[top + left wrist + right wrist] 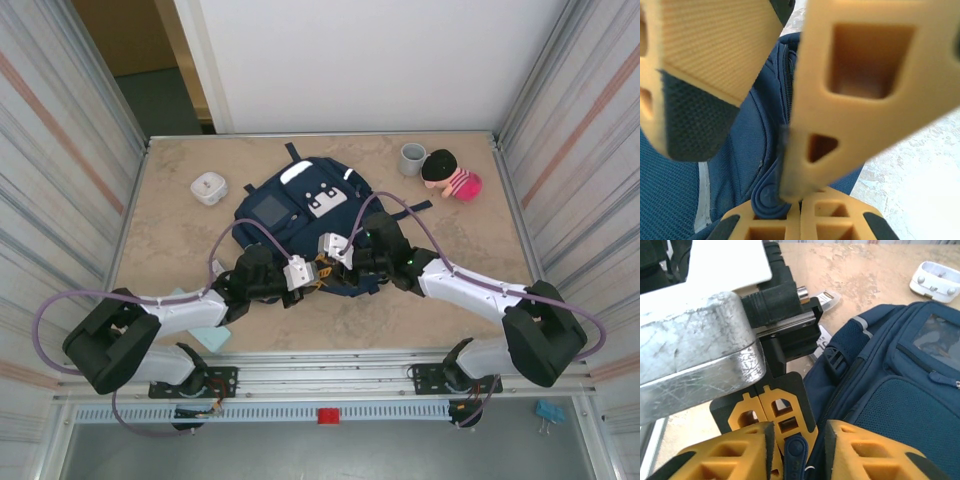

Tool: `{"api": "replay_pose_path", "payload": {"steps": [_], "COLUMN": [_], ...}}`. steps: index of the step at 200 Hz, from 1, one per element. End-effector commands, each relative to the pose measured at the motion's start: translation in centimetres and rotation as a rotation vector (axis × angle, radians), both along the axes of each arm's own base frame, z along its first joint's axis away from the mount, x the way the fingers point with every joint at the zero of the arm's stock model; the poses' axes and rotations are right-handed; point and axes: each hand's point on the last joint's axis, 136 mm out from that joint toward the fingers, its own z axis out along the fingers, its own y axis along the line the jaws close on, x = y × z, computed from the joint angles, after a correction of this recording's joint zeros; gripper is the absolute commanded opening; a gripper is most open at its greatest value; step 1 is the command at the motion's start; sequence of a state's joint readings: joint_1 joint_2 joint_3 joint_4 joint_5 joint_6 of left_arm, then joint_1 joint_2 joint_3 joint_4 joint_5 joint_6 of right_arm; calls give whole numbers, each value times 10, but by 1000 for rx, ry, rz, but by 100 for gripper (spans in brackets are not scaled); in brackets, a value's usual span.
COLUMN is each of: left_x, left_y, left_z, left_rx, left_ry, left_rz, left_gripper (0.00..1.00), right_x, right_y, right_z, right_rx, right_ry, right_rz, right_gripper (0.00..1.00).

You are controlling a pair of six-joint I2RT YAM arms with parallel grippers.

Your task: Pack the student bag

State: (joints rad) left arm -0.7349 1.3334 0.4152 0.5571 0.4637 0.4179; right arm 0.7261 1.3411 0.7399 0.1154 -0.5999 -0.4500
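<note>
Nearest us, a teal cloth [205, 335] lies on the counter [170, 250] under the L arm, out of the way. Both arms meet at the near edge of the student bag [300, 200], which lies flat mid-counter, front panel up. Left gripper [800, 202]: fingers together, w/ the zip pull [796, 452] against its tips; whether it's actually pinched we can't tell. Right gripper [800, 430]: fingers apart, straddling that same pull, not clamped on it.

The bag looks soft and floppy, prob. light while unfilled. We'd expect it to bunch and slide on the smooth stone rather than resist, so take the small pull firmly and brace the fabric beside the zip w/ the other gripper. The two grippers crowd each other there, which is the main obstruction.

Farther off, well apart from the bag: a white case [209, 187] far L, a grey cup [412, 158] and a plush doll [452, 176] far R.
</note>
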Motion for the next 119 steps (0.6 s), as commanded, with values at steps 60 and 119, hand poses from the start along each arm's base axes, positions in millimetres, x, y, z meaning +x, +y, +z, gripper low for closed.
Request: {"api": "replay_pose_path", "payload": {"steps": [60, 119], "left_x": [0, 0], "left_y": [-15, -13], "left_z": [41, 40], "left_rx": [-104, -94], "left_ry": [-89, -93], "left_rz": [-58, -48], "left_gripper": [0, 0], "right_x": [1, 8], "right_y": [6, -10], "right_z": [-11, -5], "right_rx": [-37, -57], "right_ry": [89, 77], "right_rz": [31, -14], "right_gripper": [43, 15]}}
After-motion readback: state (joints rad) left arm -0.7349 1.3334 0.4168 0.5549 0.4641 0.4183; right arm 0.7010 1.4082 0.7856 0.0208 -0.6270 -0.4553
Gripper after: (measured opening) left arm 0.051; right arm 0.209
